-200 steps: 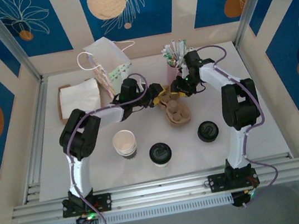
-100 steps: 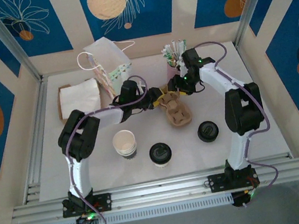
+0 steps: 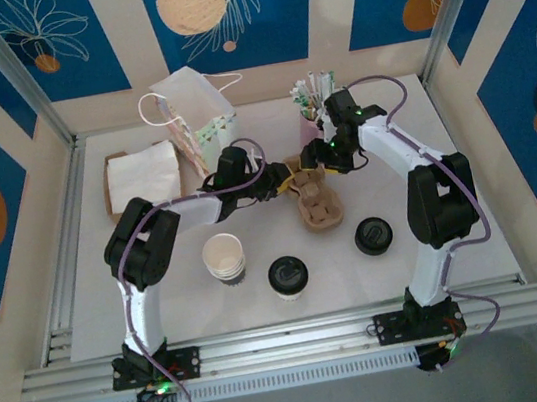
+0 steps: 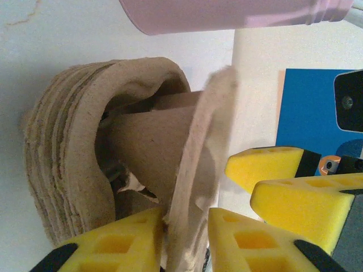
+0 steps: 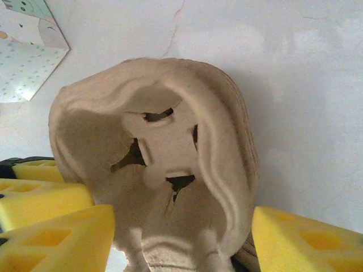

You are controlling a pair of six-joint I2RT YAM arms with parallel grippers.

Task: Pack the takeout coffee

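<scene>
The takeout coffee [image 3: 287, 276], a small pale cup under a black sip lid, stands untouched near the front of the table. Behind it, both grippers meet at a stack of brown pulp cup carriers [image 3: 318, 206]. My left gripper [image 3: 288, 175] is closing on the thin raised edge of the top carrier [image 4: 195, 170], between its yellow fingers [image 4: 113, 243]. My right gripper [image 3: 311, 162] is open, its jaws wide on either side of the carrier [image 5: 170, 153], with a gap at the right finger [image 5: 306, 238].
A stack of lidless paper cups [image 3: 224, 258] stands left of the coffee, and a loose black lid [image 3: 373, 236] lies to its right. At the back are a white paper bag [image 3: 192, 106], napkins [image 3: 141, 174] and a pink cup of straws [image 3: 315, 103].
The left gripper has closed further and the right has opened wider at the far end of the carrier stack. The top carrier's edge has lifted between the left fingers. The coffee has not moved.
</scene>
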